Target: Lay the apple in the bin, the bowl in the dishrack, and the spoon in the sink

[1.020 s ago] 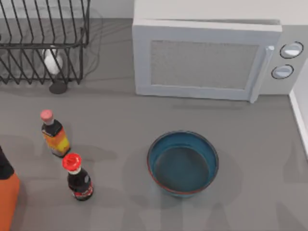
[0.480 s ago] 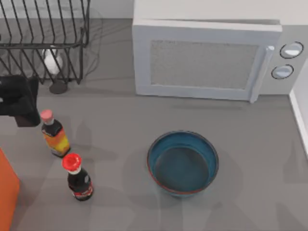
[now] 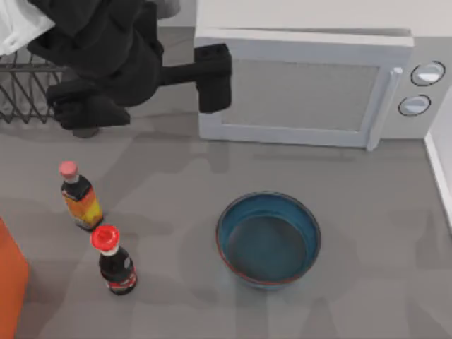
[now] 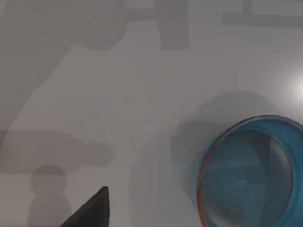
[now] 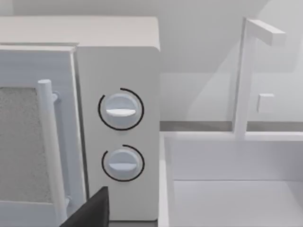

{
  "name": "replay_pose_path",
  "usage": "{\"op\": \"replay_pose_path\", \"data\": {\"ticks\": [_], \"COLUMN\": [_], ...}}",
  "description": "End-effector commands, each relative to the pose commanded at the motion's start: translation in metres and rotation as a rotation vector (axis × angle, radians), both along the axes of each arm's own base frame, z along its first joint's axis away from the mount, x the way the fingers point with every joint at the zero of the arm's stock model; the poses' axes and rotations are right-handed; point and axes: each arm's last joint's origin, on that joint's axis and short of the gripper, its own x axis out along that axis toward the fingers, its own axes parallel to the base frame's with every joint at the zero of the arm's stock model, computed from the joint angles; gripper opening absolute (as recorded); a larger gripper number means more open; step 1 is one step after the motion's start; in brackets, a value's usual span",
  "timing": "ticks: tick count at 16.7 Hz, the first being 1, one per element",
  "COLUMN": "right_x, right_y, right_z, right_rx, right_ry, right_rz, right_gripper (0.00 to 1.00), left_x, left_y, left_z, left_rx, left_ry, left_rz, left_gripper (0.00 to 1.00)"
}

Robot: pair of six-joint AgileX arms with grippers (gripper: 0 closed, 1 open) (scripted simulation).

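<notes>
Your bowl (image 3: 268, 240) sits upright on the desk (image 3: 367, 212), in front of the microwave (image 3: 304, 85) and well right of the two bottles (image 3: 99, 226). The bin (image 3: 10, 296) shows at the desk's left edge; the dishrack (image 3: 28, 92) stands at the back left. Your left arm hangs over that rack, its pincer (image 3: 212, 78) reaching toward the microwave; you cannot tell whether it is spread.
</notes>
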Motion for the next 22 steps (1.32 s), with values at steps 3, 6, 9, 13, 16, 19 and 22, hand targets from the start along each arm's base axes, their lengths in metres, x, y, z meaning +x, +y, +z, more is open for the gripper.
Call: {"op": "replay_pose_path", "data": {"ticks": [3, 6, 9, 13, 16, 19, 22], "right_x": [0.000, 0.000, 0.000, 0.000, 0.000, 0.000, 0.000], "right_y": [0.000, 0.000, 0.000, 0.000, 0.000, 0.000, 0.000], "right_z": [0.000, 0.000, 0.000, 0.000, 0.000, 0.000, 0.000], "right_rx": [0.000, 0.000, 0.000, 0.000, 0.000, 0.000, 0.000], "right_ry": [0.000, 0.000, 0.000, 0.000, 0.000, 0.000, 0.000], "right_rz": [0.000, 0.000, 0.000, 0.000, 0.000, 0.000, 0.000], "right_gripper": [1.00, 1.00, 1.00, 1.00, 1.00, 1.00, 1.00], "left_x": [0.029, 0.036, 0.029, 0.013, 0.008, 0.008, 0.010], "left_y": [-0.067, -0.126, -0.171, -0.207, -0.214, -0.214, -0.213], "left_z": [-0.027, -0.056, -0.076, -0.086, -0.088, -0.088, -0.091], "left_rx": [0.096, 0.181, 0.231, 0.250, 0.255, 0.255, 0.252], "left_ry": [0.199, 0.319, 0.371, 0.383, 0.384, 0.384, 0.382], "left_rz": [-0.009, -0.005, 0.001, 0.004, 0.006, 0.006, 0.007], "left_gripper": [1.00, 1.00, 1.00, 1.00, 1.00, 1.00, 1.00]}}
